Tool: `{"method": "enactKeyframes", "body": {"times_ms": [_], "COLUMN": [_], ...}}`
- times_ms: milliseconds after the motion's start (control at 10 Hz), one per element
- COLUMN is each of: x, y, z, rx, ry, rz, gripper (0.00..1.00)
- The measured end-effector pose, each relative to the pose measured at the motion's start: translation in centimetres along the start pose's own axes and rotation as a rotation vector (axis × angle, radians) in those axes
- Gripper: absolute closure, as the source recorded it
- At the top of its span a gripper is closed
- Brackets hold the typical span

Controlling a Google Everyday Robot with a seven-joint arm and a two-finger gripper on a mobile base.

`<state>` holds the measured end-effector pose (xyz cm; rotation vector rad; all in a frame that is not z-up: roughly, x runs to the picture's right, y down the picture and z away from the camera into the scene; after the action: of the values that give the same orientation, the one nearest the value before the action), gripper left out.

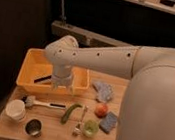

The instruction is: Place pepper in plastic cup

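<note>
Gripper point(62, 84) hangs over the front wall of a yellow bin point(31, 62), its two fingers spread apart and holding nothing. On the wooden table point(53, 139) in front of the bin, the dark green pepper point(71, 112) lies just left of a fork point(80, 121). The lime-green plastic cup point(90, 128) stands right of the fork.

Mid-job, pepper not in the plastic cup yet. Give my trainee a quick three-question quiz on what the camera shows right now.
1. True or false: the pepper already lies inside the plastic cup.
2. Where is the end effector? A) above the yellow bin's front wall B) touching the pepper C) inside the plastic cup
3. Fill in: on the table between pepper and plastic cup lies a ____.
Key: 1 false; 2 A; 3 fork.
</note>
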<state>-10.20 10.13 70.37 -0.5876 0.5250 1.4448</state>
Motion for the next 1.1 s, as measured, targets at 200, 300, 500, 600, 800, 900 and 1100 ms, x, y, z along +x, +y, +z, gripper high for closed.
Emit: {"method": "enactKeyframes", "body": {"times_ms": [200, 300, 500, 600, 800, 900, 1100], "x": [0.1, 0.9, 2.7, 3.2, 3.9, 4.0, 3.6], "y": [0.0, -0.1, -0.4, -0.7, -1.1, -0.9, -1.0], "z": [-0.1, -0.4, -0.5, -0.4, 0.4, 1.4, 4.0], "rx": [0.0, -0.003, -0.016, -0.024, -0.034, -0.037, -0.042], "ry": [-0.001, -0.004, -0.01, -0.01, -0.005, 0.008, 0.045], "rz": [0.0, 0.006, 0.021, 0.032, 0.054, 0.057, 0.07], "gripper": [0.35, 0.35, 0.35, 0.35, 0.35, 0.35, 0.35]}}
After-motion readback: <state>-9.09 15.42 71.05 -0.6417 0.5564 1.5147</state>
